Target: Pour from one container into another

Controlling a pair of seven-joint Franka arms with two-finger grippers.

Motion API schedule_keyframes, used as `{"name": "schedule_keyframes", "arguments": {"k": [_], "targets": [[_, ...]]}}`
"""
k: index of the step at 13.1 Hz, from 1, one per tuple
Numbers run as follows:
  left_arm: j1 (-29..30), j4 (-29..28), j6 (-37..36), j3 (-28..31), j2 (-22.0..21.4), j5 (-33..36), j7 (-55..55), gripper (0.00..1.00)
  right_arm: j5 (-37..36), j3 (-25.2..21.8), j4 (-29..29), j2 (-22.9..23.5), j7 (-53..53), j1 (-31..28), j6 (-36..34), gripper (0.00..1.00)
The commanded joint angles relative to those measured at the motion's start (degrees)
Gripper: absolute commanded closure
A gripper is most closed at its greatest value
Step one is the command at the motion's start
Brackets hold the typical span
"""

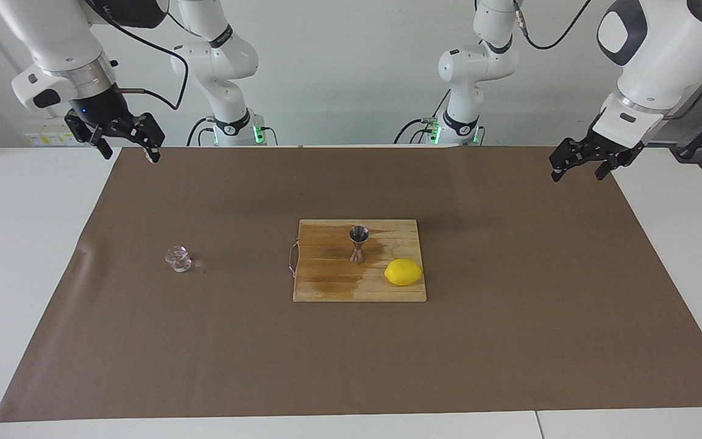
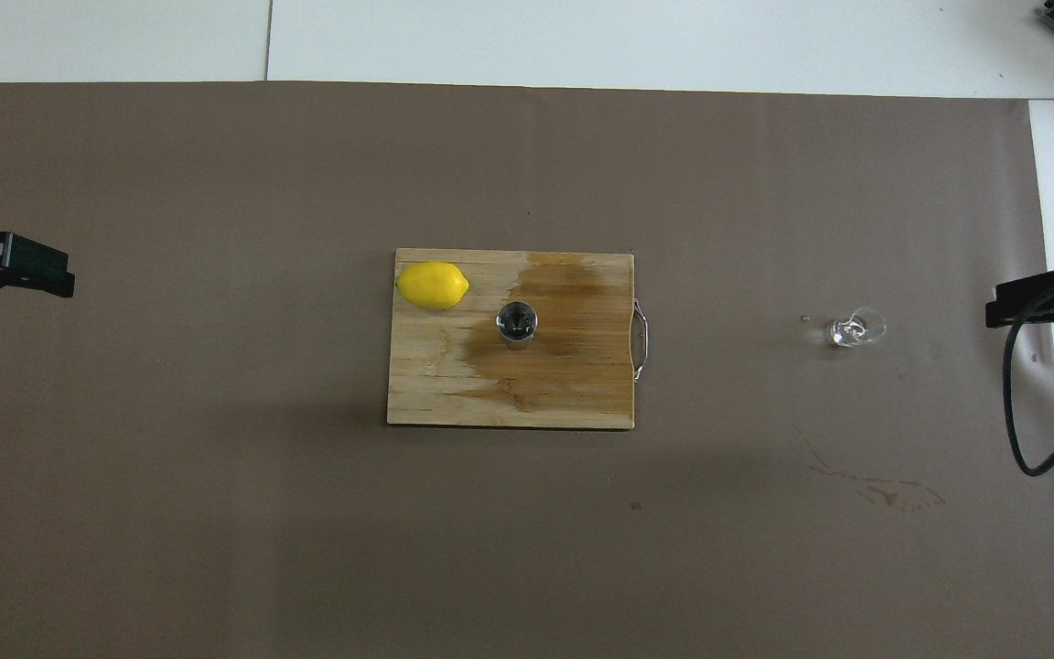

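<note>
A small clear glass cup rests on the brown paper toward the right arm's end of the table and seems to stand upright. The steel hourglass jigger stands upright on the wooden board at the table's middle. My right gripper hangs open and empty high over the paper's edge, well clear of the cup. At the other end of the table my left gripper is also raised, open and empty.
A yellow lemon lies on the board beside the jigger, toward the left arm's end. A dark wet patch spreads over the board. Dried drip marks stain the paper nearer to the robots than the cup.
</note>
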Motion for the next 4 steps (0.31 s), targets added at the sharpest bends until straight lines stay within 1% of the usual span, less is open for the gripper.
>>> {"name": "schedule_keyframes", "arguments": {"k": [1, 4], "targets": [[-0.5, -1.1, 1.1, 0.3, -1.2, 0.3, -0.9, 0.00, -0.8, 0.5, -0.2, -0.1, -0.4, -0.7, 0.6, 0.00], [-0.4, -1.3, 0.8, 0.3, -1.3, 0.3, -0.9, 0.00, -0.8, 0.5, -0.4, -0.4, -0.2, -0.7, 0.3, 0.00]]}}
